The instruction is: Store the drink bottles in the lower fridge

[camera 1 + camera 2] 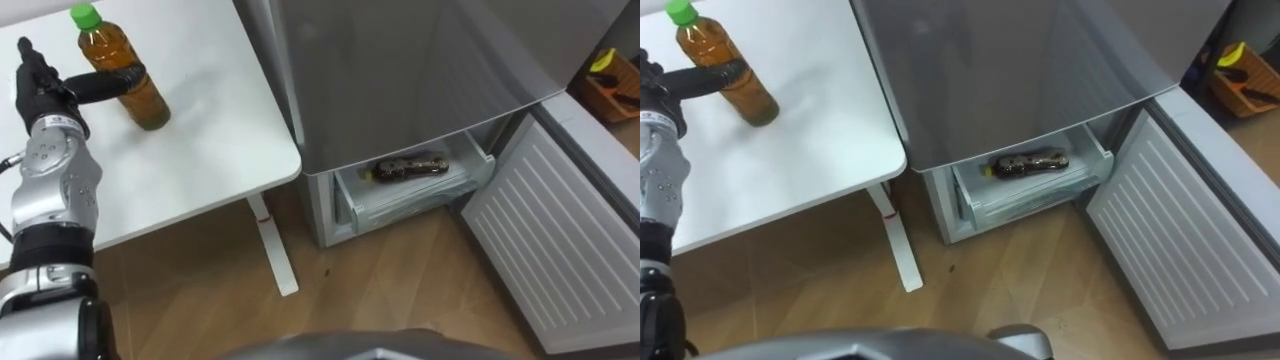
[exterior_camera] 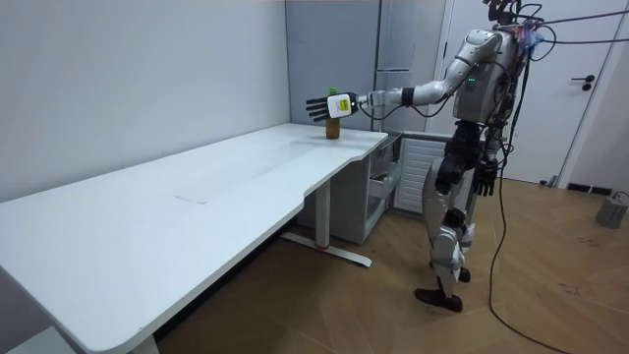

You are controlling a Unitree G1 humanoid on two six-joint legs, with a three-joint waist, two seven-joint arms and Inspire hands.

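The grey fridge (image 1: 400, 60) stands with its lower door (image 1: 560, 230) swung wide and its drawer (image 1: 400, 200) pulled out, apparently ready for loading; one dark bottle (image 1: 410, 167) already lies inside. On the white table (image 1: 200, 160) beside it, a green-capped tea bottle (image 1: 150, 105) stands upright. The robot's left hand (image 1: 42, 88) reaches it, fingers spread straight and thumb laid across its front, seemingly about to grasp. The right hand (image 2: 485, 183) hangs at its side.

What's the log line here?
left hand: thumb across tea bottle on table | fridge drawer: open, dark bottle inside | right hand: at side
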